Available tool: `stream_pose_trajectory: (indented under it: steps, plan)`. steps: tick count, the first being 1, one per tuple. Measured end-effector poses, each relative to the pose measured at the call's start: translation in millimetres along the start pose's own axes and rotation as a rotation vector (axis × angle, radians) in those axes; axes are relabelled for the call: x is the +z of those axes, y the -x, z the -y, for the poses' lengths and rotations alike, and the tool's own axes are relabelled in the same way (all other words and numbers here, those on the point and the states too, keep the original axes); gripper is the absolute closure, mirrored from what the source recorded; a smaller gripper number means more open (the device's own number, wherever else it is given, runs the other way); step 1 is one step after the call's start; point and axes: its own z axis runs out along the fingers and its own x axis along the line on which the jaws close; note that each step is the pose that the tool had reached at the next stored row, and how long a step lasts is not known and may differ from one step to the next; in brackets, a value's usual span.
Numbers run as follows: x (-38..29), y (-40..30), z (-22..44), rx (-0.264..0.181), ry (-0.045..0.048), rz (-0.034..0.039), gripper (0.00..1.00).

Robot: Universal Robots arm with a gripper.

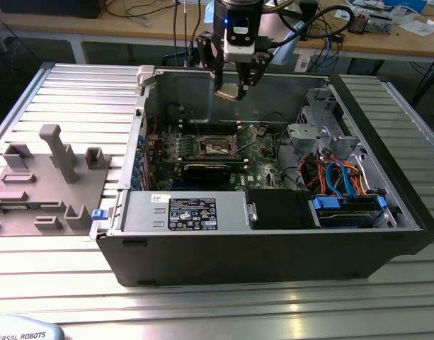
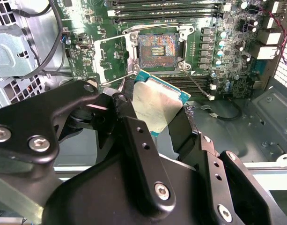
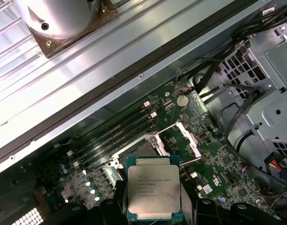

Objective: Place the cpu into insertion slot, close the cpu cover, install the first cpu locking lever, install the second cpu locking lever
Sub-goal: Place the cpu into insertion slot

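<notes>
Fine print on cpu [image 3: 154,187] lid, too small to read, stickers [image 1: 192,214] on metal box [image 1: 137,212], maker's lettering on pale pad [image 1: 24,331]

Three cameras, one case [image 1: 273,241].
Our exterior view looks down from afar; both wrist views, close, share the insertion slot [image 2: 157,49].

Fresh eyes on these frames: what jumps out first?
The gripper hangs over the open computer case, shut on the cpu, whose silver top shows in both wrist views. Beneath it on the green motherboard, the insertion slot lies bare, its contact field uncovered and the chip not yet in it.
</notes>
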Motion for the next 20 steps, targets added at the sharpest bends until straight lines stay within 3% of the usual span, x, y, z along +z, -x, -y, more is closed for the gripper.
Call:
stream_pose_trajectory:
  steps: [20]
  plan:
    - [0.1,0.0,0.0,0.032,0.0003,0.0022,0.46]
